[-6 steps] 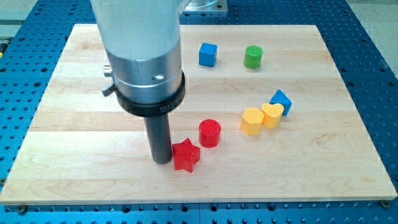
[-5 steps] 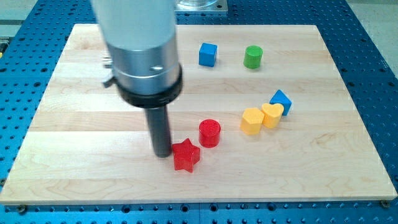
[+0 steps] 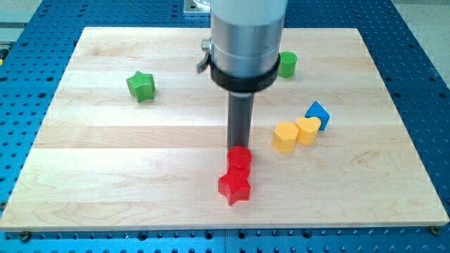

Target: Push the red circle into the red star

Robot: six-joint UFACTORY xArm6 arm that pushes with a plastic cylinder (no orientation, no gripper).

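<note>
And there's the rod's tip (image 3: pixel 240 147) right at the top edge of the red circle (image 3: pixel 240 159), which touches the red star (image 3: pixel 234 187) below; no fingers on this rod; pale wooden board (image 3: pixel 91 161) over blue perforated table (image 3: pixel 422 84)

My tip (image 3: pixel 240 147) meets the red circle (image 3: pixel 240 159) — contact point hidden behind it. Green cylinder (image 3: pixel 287 64) just right of the arm — left part covered. Arm's upper body cut off at top edge.
</note>
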